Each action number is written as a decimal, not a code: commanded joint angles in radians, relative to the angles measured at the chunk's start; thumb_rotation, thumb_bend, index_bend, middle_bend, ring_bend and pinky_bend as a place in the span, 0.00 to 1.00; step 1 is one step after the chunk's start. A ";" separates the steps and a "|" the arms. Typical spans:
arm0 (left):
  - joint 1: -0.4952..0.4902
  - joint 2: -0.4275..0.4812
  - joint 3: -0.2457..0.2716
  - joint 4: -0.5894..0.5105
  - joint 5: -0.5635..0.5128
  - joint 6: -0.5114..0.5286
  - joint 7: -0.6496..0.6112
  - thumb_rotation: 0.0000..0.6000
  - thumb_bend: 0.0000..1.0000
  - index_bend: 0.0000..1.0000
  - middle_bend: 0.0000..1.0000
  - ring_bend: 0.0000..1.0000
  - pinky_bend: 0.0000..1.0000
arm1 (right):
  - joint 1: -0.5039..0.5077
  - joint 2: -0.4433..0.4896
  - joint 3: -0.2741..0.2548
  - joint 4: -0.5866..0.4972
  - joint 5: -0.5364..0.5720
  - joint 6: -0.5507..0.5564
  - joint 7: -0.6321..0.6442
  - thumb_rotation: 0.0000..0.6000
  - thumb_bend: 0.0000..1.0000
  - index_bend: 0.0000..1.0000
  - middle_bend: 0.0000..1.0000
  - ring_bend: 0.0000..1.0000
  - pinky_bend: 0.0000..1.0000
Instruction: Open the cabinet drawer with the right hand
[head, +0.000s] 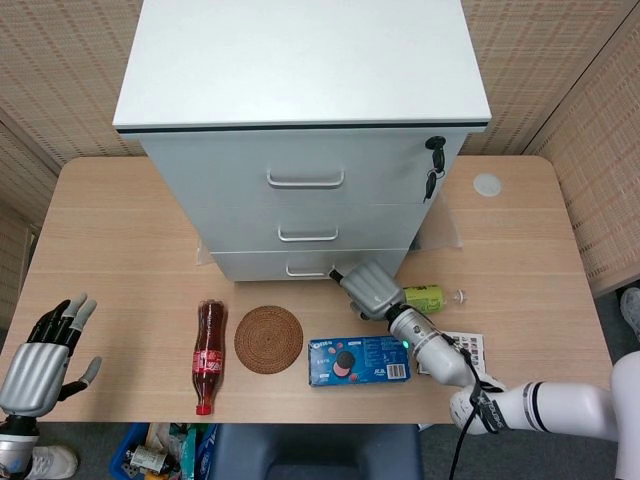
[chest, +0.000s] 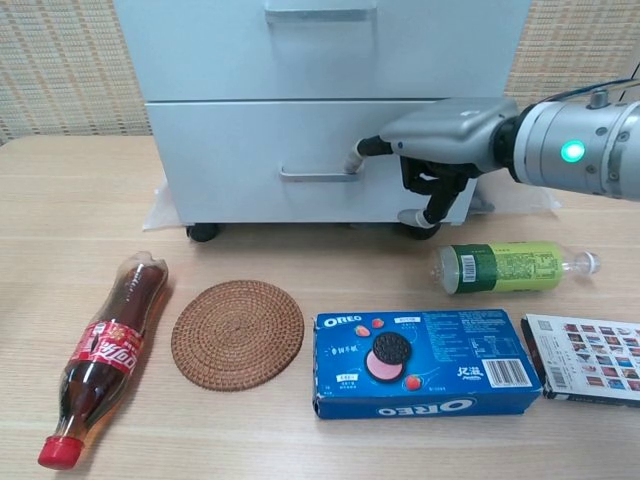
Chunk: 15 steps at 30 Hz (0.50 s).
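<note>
The white cabinet (head: 300, 70) stands at the back of the table with three drawers, all closed. Its bottom drawer (chest: 250, 140) has a thin metal handle (chest: 315, 175), also visible in the head view as the handle (head: 305, 270). My right hand (chest: 440, 135) is just right of that handle, with one finger stretched out so that its fingertip (chest: 352, 164) touches the handle's right end. The other fingers are curled in. From above, the right hand (head: 368, 290) sits close against the drawer front. My left hand (head: 40, 360) hovers over the table's near left corner, fingers spread and holding nothing.
In front of the cabinet lie a cola bottle (chest: 105, 350), a woven coaster (chest: 237, 333), an Oreo box (chest: 425, 362), a green bottle (chest: 505, 267) and a picture box (chest: 585, 358). Keys (head: 433, 160) hang from the top drawer's lock. A white lid (head: 487, 184) lies at the back right.
</note>
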<state>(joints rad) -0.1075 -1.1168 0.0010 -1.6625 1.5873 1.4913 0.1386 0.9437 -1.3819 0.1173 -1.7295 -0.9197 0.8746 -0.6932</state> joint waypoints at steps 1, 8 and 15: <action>0.000 0.000 0.001 0.001 0.001 -0.001 0.000 1.00 0.34 0.02 0.00 0.02 0.12 | -0.002 0.008 -0.015 -0.015 -0.004 0.010 -0.007 1.00 0.34 0.15 0.90 0.92 0.83; 0.000 -0.004 0.002 0.005 0.004 -0.001 -0.003 1.00 0.34 0.02 0.00 0.02 0.12 | -0.011 0.027 -0.051 -0.062 -0.018 0.043 -0.031 1.00 0.34 0.15 0.90 0.92 0.83; 0.001 -0.004 0.003 0.007 0.005 -0.001 -0.005 1.00 0.34 0.02 0.00 0.02 0.12 | -0.030 0.049 -0.090 -0.134 -0.054 0.089 -0.066 1.00 0.34 0.15 0.90 0.92 0.83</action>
<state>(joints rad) -0.1066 -1.1206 0.0044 -1.6552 1.5917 1.4898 0.1337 0.9195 -1.3389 0.0364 -1.8518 -0.9640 0.9531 -0.7505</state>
